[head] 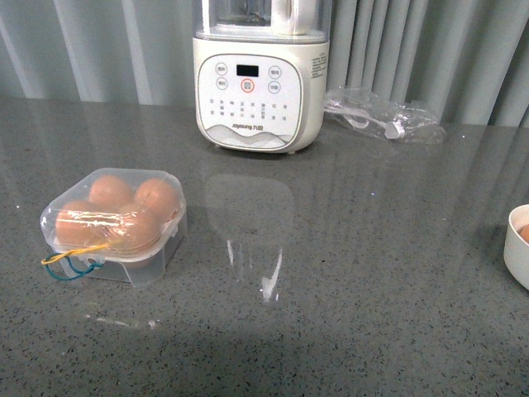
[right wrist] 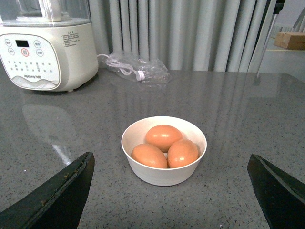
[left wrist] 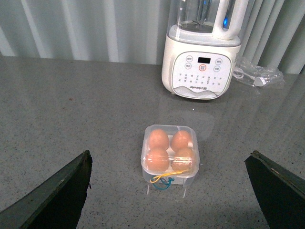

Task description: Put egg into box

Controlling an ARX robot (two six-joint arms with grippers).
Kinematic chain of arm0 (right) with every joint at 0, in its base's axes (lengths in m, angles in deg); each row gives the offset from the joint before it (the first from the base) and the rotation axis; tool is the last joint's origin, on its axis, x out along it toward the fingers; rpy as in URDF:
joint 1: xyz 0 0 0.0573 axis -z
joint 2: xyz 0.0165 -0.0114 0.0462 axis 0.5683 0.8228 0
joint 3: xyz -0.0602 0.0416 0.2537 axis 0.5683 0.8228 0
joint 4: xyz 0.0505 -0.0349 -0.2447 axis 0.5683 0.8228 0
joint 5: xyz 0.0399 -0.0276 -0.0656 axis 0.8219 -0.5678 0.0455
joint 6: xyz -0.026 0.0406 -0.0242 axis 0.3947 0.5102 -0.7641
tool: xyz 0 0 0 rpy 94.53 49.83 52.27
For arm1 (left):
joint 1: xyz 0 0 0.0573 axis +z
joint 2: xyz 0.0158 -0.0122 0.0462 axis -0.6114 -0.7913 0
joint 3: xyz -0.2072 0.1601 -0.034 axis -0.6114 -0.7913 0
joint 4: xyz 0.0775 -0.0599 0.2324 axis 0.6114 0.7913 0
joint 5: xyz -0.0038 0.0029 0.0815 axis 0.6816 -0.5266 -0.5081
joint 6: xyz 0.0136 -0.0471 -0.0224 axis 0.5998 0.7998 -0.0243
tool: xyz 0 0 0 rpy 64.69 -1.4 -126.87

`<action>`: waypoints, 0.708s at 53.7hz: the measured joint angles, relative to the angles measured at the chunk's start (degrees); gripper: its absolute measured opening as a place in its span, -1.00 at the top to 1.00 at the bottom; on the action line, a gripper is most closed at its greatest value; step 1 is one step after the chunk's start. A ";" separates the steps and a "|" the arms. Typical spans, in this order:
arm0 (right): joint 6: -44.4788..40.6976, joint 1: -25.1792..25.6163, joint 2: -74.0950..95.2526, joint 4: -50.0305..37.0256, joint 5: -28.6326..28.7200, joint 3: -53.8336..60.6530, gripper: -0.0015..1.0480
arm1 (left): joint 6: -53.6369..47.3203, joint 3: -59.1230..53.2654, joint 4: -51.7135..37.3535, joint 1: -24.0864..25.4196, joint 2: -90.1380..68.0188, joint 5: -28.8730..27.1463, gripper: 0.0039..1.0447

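Note:
The box [head: 153,263] is a small clear plastic case at the front left of the grey table. Its lid lies over several brown eggs [head: 111,190], and yellow and blue cords [head: 70,263] hang at its front. It also shows in the left wrist view [left wrist: 190,174]. My left gripper [left wrist: 169,157] is open and empty, held back from the box, with its fingers [left wrist: 57,195] wide to either side. Three more brown eggs [right wrist: 163,136] lie in a white bowl [right wrist: 162,175]. My right gripper [right wrist: 170,156] is open and empty, short of the bowl.
A white blender [head: 260,78] stands at the back middle of the table. A clear plastic bag with a cable [head: 384,116] lies to its right. The bowl's edge [head: 518,246] shows at the right of the front view. Grey curtains hang behind.

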 joint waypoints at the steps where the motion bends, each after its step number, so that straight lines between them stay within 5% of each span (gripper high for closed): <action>1: 0.00 0.00 0.00 0.00 0.00 0.00 -0.86 | -0.50 -0.46 -0.61 -0.59 0.17 -1.29 -0.84; 4: 0.00 0.00 0.00 0.00 0.02 0.00 -0.86 | -2.16 -3.50 -5.55 -0.33 1.66 -2.80 -0.64; 21: 0.00 0.00 0.00 0.00 0.02 0.00 -0.86 | -3.91 -14.25 -7.72 14.05 10.71 11.26 0.35; 28: 0.00 0.00 0.00 0.00 0.00 0.00 -0.86 | -4.22 -17.97 -8.22 20.55 14.05 17.62 0.94; 34: 0.00 0.00 0.00 0.00 0.00 0.00 -0.86 | -4.35 -20.11 -8.33 24.28 15.96 21.18 0.94; 38: 0.00 0.00 0.00 0.00 0.00 0.00 -0.86 | -4.44 -21.09 -8.31 30.21 17.09 28.76 0.94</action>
